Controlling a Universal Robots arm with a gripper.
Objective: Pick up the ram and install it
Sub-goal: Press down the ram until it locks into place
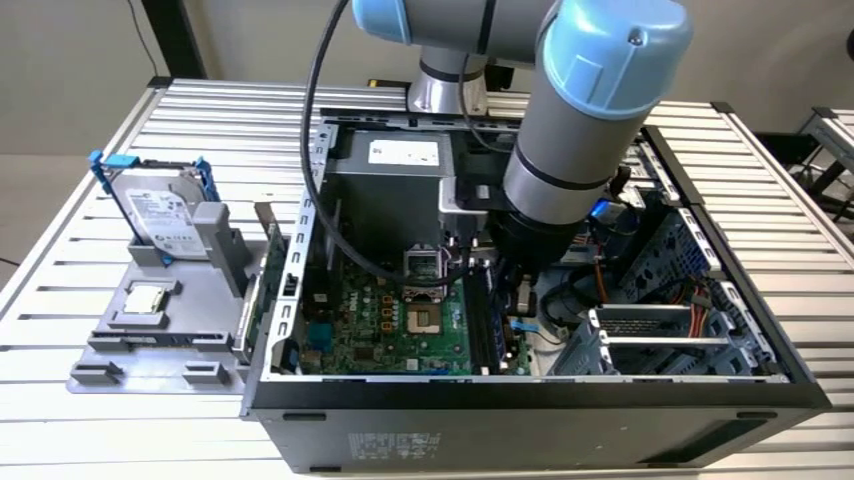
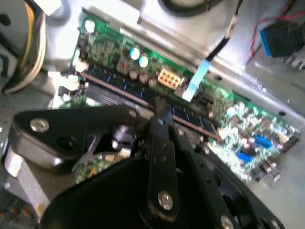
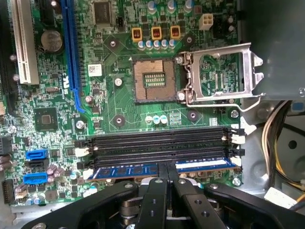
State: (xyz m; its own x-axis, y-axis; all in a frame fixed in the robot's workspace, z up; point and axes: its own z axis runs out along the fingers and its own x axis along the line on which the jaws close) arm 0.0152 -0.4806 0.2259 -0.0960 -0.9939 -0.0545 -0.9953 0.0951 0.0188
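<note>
The ram [image 3: 126, 169] is a long thin blue-green stick lying along the motherboard slot nearest my gripper, beside two empty black slots [image 3: 157, 143]. My gripper [image 3: 167, 172] is over the stick's middle, its black fingers [image 3: 157, 191] shut together on top of it. In the second wrist view the ram [image 2: 114, 88] runs slantwise across the green board with the gripper [image 2: 159, 109] on top of it. In the exterior view my gripper [image 1: 514, 292] reaches down inside the open computer case, over the motherboard [image 1: 387, 320].
The processor socket [image 3: 152, 78] stands open with its metal frame [image 3: 219, 71] flipped back. Outside the case on the exterior view's left, a grey tray [image 1: 100, 350] carries a hard drive [image 1: 167, 215] and a small silver chip [image 1: 147, 300]. Case walls [image 1: 534, 395] and cables [image 1: 627, 290] crowd the arm.
</note>
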